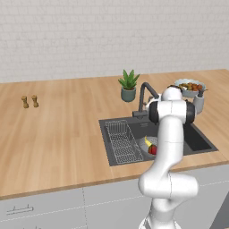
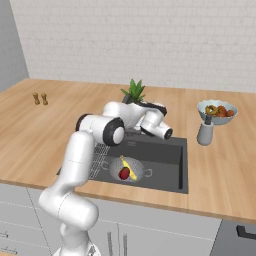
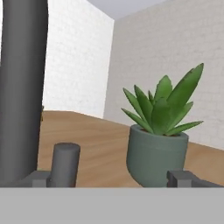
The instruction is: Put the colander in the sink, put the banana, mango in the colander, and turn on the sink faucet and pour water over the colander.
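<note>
- Right up against the hand camera stands the sink faucet (image 3: 22,87), its dark upright post at the left of that view, with a short dark cylinder (image 3: 65,162) beside its foot that I take for the side lever
- Two dark fingertips (image 3: 183,178) stand wide apart with nothing between them, so the hand (image 3: 113,179) is fully open and holds nothing
- Past the fingertips a potted plant (image 3: 159,144) stands on the wooden worktop (image 3: 96,144) behind the sink
- From the right base view the colander (image 2: 129,169) already sits in the sink (image 2: 165,155), with the banana (image 2: 128,166) and the mango (image 2: 124,173) touching inside it; no water is to be seen running
- Judging by that, the step in hand is turning the tap on
- To do it well, bring one fingertip against the lever rather than the post, and push it with a short, steady sweep; a grip should not be needed
- Keep the wrist low and clear of the arched spout (image 1: 147,89), which stands just beside the hand
- Check that the spout's mouth hangs over the colander; from the left base view the arm hides this, so I cannot tell
- Steer clear of the plant, which looks light enough to tip
</note>
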